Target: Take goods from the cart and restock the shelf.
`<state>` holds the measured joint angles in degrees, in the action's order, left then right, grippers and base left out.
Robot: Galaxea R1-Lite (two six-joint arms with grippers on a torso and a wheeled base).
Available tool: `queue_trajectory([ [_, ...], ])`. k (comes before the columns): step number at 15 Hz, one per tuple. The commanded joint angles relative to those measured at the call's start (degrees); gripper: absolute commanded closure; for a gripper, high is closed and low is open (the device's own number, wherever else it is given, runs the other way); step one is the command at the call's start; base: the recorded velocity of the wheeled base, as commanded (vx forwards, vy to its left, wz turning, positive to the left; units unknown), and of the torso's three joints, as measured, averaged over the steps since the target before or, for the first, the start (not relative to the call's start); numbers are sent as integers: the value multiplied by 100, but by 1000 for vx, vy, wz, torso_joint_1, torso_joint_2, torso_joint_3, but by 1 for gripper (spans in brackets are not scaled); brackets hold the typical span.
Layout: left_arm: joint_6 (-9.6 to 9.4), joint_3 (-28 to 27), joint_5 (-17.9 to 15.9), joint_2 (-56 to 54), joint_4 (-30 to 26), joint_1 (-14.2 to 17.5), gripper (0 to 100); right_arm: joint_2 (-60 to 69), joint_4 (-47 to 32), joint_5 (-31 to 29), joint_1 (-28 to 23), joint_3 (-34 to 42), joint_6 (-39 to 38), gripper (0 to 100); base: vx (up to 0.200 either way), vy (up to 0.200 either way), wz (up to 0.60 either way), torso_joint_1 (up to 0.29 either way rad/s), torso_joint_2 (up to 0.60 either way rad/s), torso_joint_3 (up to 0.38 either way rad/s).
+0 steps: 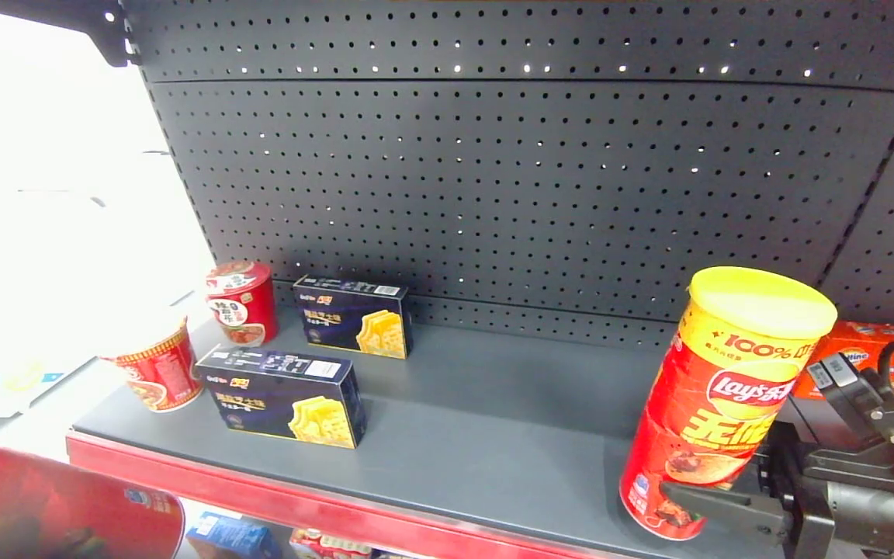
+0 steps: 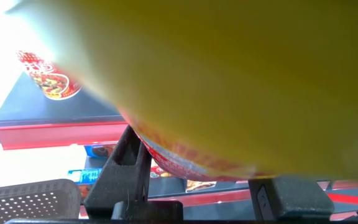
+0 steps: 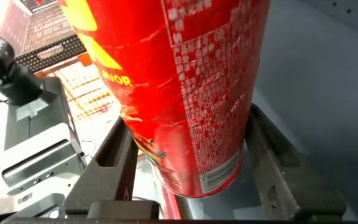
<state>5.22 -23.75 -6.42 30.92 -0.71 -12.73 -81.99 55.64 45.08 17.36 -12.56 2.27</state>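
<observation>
1. Right gripper (image 1: 715, 497) clamped low on the chips can (image 1: 726, 388), at the right front of the shelf (image 1: 493, 419).
2. Can's long axis near upright, slightly tilted; base at the deck, contact unclear.
3. Left gripper (image 2: 197, 186) grips second can (image 2: 229, 81), below the shelf's left front.

Glossy chip can (image 1: 715, 404) (plastic lid (image 1: 761, 299)); matt metal shelf (image 1: 478, 435).
</observation>
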Motion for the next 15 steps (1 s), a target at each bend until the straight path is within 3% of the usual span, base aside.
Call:
queue_trajectory([
  [1,6,10,1,-15,0,7,100,-97,8,1,75,16,2,100,0,0,0,0,0,0],
  [8,6,2,-8,2,0,-2,100,-906,149,9,66,-63,248,100,0,0,0,0,0,0],
  [15,85,28,1,2,0,7,100,-1934,1248,9,75,-124,213,100,0,0,0,0,0,0],
])
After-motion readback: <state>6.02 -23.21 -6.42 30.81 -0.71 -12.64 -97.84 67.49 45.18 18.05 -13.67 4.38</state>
